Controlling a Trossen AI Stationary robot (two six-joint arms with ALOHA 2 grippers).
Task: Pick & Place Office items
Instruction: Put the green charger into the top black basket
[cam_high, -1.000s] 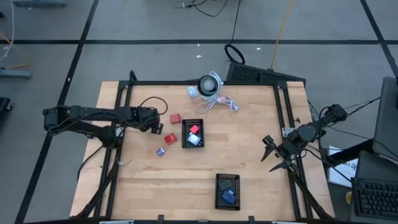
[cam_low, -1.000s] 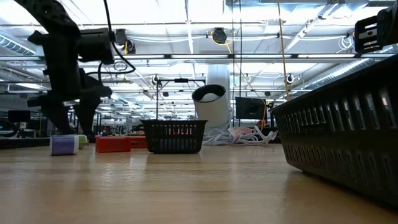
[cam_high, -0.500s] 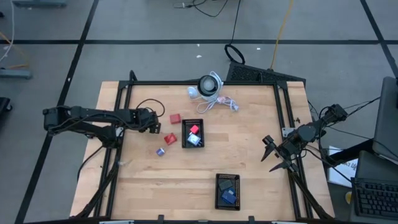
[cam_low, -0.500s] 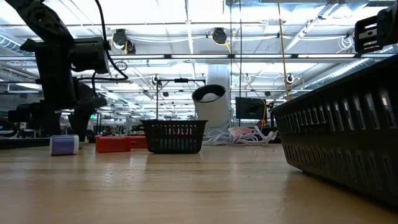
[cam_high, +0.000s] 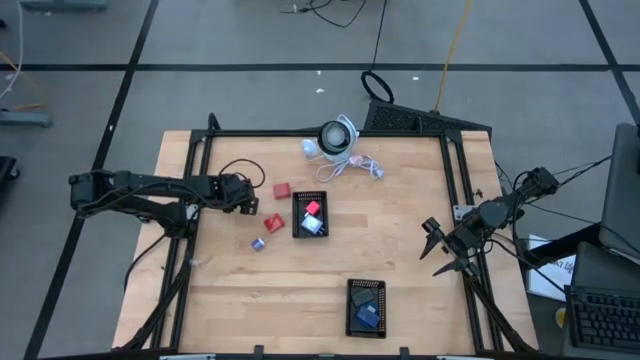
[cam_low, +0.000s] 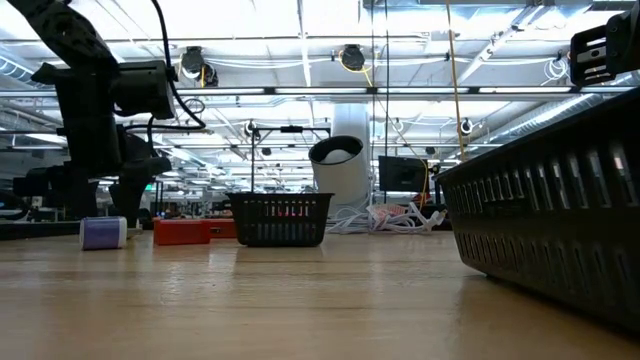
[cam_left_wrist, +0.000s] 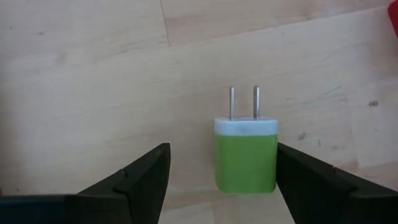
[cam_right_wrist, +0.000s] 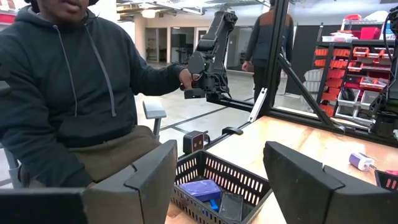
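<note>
A green plug block (cam_left_wrist: 245, 158) with a white end and two metal prongs lies flat on the wooden table. My left gripper (cam_left_wrist: 221, 162) points down over it, open, with one finger on each side. The block lies close to one finger (cam_left_wrist: 305, 180), and I cannot tell whether they touch. In the high view this gripper (cam_high: 247, 200) is at the table's left. Near it lie a red block (cam_high: 282, 190), a second red block (cam_high: 272, 222) and a bluish block (cam_high: 258, 243). My right gripper (cam_high: 436, 248) waits open at the right edge.
A black tray (cam_high: 310, 215) with red and blue pieces stands mid-table. A second tray (cam_high: 366, 305) stands near the front edge. The white round device with its cable (cam_high: 338, 140) is at the far edge. A seated person (cam_right_wrist: 68, 93) shows beyond the table.
My left gripper has sunk a little toward the table over the green block and rolled slightly at the wrist, then kept still.
</note>
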